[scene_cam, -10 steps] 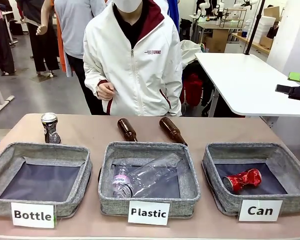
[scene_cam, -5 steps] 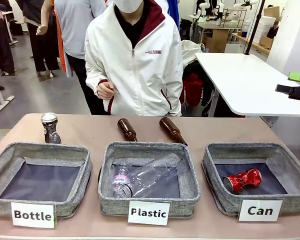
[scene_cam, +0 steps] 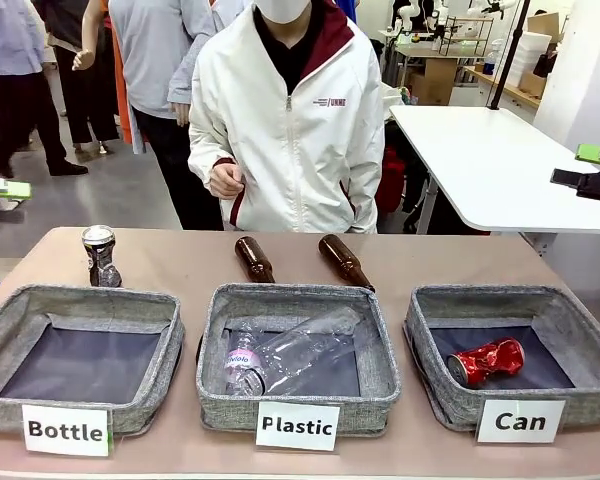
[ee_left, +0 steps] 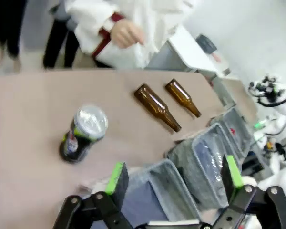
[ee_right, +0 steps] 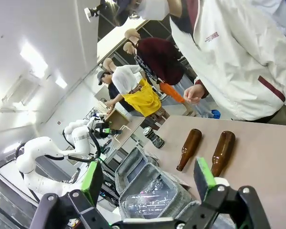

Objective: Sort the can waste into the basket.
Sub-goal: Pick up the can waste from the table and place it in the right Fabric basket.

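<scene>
Hovering left gripper (ee_left: 174, 174), jaws wide, angled toward silver can (ee_left: 83, 133)

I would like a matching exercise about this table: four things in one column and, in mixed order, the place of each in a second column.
Things
1. red can
2. silver can
3. plastic bottle
4. brown bottles

Places
A. lying on the table behind the Plastic basket
B. inside the Can basket
C. standing on the table behind the Bottle basket
D. inside the Plastic basket

Pairs: 1-B, 2-C, 3-D, 4-A
</scene>
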`<state>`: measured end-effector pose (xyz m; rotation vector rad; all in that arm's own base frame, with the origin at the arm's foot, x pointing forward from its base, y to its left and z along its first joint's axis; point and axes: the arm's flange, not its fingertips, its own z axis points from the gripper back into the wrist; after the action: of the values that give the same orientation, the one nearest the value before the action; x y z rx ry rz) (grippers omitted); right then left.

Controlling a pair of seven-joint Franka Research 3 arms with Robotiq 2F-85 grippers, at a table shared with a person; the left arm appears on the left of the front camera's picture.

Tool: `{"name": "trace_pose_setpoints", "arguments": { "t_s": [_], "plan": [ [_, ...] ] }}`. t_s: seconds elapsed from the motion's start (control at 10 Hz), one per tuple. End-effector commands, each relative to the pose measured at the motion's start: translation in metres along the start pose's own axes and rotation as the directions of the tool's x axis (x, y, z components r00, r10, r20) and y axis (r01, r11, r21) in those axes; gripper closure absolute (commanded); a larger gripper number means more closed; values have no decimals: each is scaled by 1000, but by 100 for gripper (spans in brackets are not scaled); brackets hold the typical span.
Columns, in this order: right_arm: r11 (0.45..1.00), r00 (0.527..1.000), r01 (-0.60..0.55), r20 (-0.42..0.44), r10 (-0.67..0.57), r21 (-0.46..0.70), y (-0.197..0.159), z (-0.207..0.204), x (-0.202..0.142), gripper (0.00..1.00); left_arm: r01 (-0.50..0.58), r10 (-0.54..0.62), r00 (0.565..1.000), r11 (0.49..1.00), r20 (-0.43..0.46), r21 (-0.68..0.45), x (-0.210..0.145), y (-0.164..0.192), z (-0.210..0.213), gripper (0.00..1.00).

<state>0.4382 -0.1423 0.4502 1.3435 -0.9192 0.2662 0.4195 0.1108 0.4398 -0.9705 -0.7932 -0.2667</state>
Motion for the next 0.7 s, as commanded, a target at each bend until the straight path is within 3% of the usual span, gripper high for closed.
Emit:
{"name": "trace_pose_setpoints", "arguments": {
  "t_s": [0.0,0.1,0.4,0.5,0.6],
  "plan": [
    [1000,1000,16,-19,-16,-2,5,2,5,0,401,-389,906,915,166,-41,1,41,-3,0],
    [1000,1000,16,-19,-16,-2,5,2,5,0,431,-417,895,900,159,-70,2,46,-7,0],
    [1000,1000,16,-19,-16,-2,5,2,5,0,449,-450,893,893,-3,-22,3,51,1,0],
    [1000,1000,16,-19,-16,-2,5,2,5,0,446,-444,895,894,53,-40,3,44,-6,0],
    [1000,1000,16,-19,-16,-2,5,2,5,0,446,-444,895,894,53,-40,3,44,-6,0]
  ]
}}
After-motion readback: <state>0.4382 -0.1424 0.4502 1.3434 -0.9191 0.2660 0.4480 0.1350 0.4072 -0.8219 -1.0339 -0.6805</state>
